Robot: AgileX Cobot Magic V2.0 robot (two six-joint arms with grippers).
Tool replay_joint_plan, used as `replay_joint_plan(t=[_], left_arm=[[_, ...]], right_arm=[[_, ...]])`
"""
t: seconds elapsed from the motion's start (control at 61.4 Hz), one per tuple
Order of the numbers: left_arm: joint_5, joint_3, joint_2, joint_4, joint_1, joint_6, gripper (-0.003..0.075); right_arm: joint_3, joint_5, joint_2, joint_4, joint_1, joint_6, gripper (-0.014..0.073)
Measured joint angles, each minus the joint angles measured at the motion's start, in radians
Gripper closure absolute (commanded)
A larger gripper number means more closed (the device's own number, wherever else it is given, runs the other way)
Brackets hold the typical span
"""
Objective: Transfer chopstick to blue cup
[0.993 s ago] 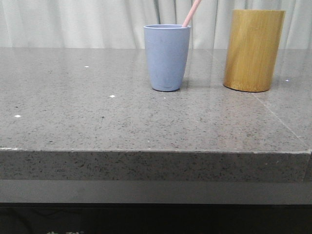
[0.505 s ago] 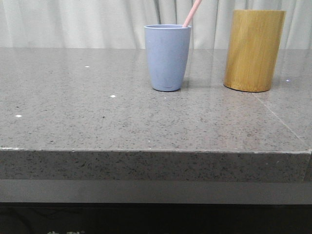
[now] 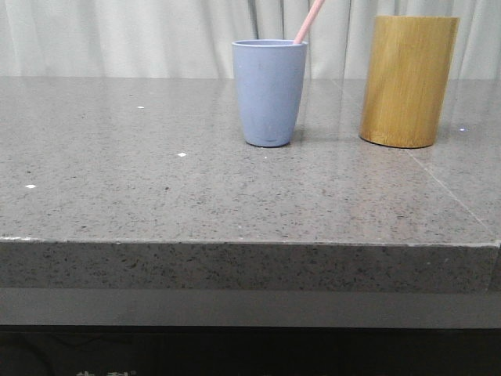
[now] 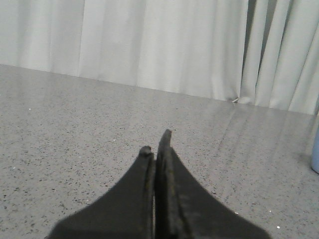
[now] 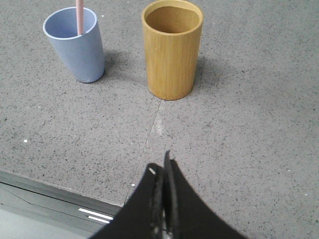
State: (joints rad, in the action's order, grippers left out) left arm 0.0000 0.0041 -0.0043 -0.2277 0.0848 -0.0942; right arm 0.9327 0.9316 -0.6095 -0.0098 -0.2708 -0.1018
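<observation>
The blue cup (image 3: 269,92) stands upright on the grey stone table, and the pale pink chopstick (image 3: 308,21) leans out of it toward the upper right. From the right wrist view the blue cup (image 5: 76,44) holds the chopstick (image 5: 79,16) inside its rim. My right gripper (image 5: 160,167) hangs shut and empty above the table's front edge, well short of both containers. My left gripper (image 4: 155,142) is shut on nothing over bare table, with a sliver of the blue cup (image 4: 315,155) far off to one side.
A taller yellow-brown bamboo holder (image 3: 407,81) stands to the right of the blue cup; its inside (image 5: 172,19) looks empty. A white curtain (image 3: 125,35) hangs behind the table. The table's front edge (image 3: 250,244) runs across the front view.
</observation>
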Motion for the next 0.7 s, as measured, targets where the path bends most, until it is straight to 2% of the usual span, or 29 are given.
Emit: replay_joint_plan(t=[0.228, 0.44, 0.7], left_arm=[[-0.005, 0.000, 0.000, 0.007, 0.000, 0.007, 0.0739], [-0.005, 0.000, 0.000, 0.173, 0.000, 0.182, 0.0739], [0.036, 0.000, 0.000, 0.193, 0.000, 0.197, 0.0739]], right_arm=[[0.000, 0.000, 0.000, 0.000, 0.000, 0.000, 0.0662], [0.000, 0.000, 0.000, 0.000, 0.000, -0.002, 0.0662], [0.000, 0.000, 0.000, 0.000, 0.000, -0.002, 0.0662]])
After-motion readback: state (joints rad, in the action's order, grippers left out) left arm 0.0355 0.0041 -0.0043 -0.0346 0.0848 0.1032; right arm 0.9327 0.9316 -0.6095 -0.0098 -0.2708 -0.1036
